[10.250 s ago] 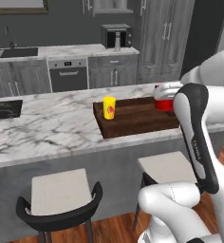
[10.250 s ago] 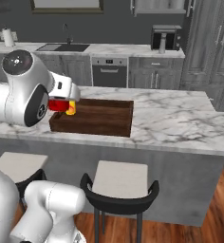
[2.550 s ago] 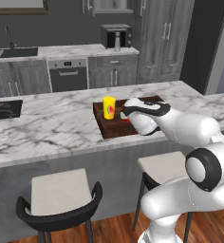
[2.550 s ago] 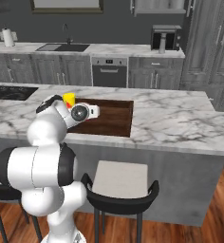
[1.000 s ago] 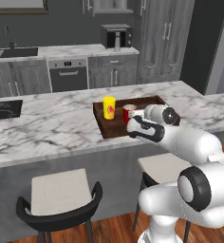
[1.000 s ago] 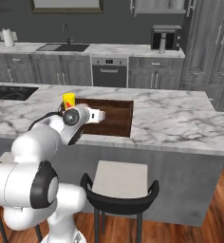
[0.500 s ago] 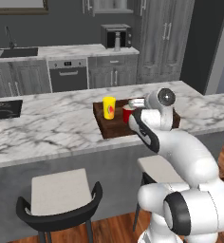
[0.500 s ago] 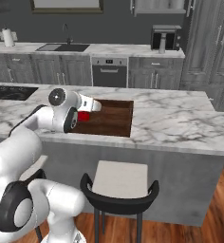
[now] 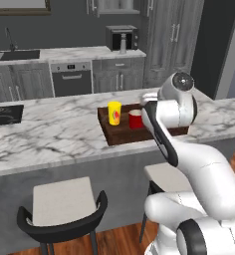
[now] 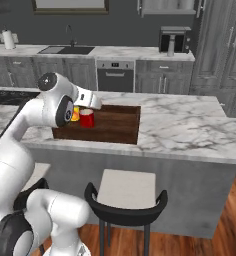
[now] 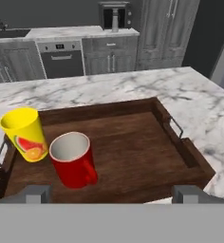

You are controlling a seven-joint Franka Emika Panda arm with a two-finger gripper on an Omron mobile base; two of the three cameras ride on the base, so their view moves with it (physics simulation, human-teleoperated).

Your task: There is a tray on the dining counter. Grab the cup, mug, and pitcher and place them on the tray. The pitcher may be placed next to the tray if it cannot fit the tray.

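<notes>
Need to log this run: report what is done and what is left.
Done: the cup and the mug stand upright side by side at one end of the tray on the dining counter. In hand: nothing; the gripper is open above the tray's near rim. Left: the pitcher, not yet on or beside the tray.

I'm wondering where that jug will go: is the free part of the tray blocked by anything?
Nothing visible blocks it. The cup and mug stand close together at one end of the tray; the rest of its floor is bare wood. The pitcher seems to stand on the back counter by the coffee machine.
</notes>
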